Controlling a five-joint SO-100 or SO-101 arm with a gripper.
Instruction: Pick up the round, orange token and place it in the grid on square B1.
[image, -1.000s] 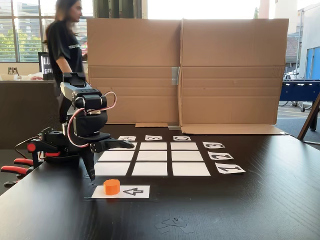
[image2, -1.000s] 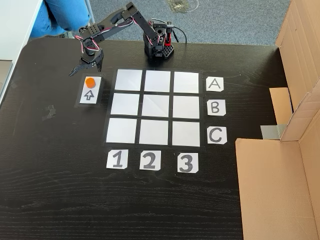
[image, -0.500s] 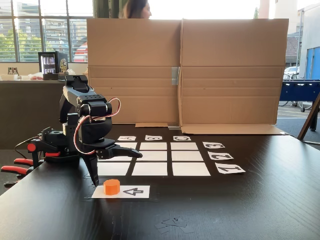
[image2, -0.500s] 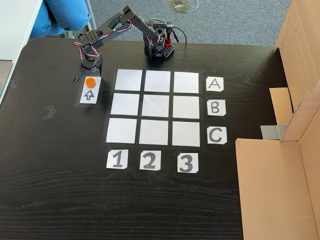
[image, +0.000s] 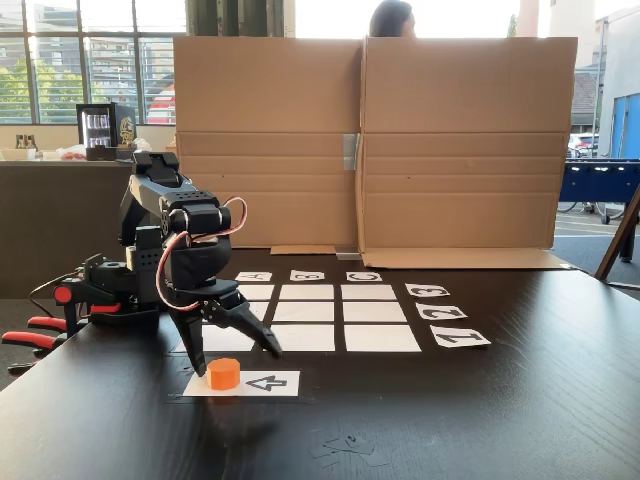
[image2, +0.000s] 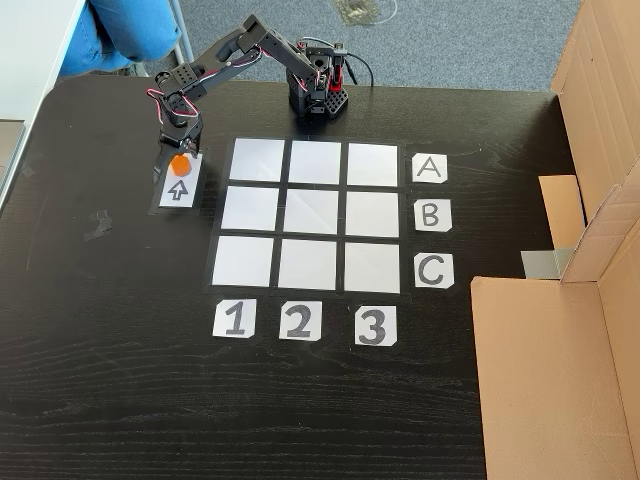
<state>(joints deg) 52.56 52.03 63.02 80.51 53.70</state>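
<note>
Hand (image: 235, 357) of the black two-finger arm hangs spread wide over the small bright orange plastic token (image: 224, 374), fingertips down on either side of it, not gripping it. From the high fixed view the hand (image2: 176, 168) sits right above the token (image2: 180, 166), partly covering it. Token rests on the white card with a black arrow (image: 266, 383), just outside the row-1 edge of the three-by-three white paper grid (image2: 315, 215). Square B1 (image2: 249, 208) is bare, near the card's side. Black wooden counter (image2: 120, 360) carries it all; brown cardboard wall (image: 420, 150) stands behind the grid, a person's head showing over its top edge.
</note>
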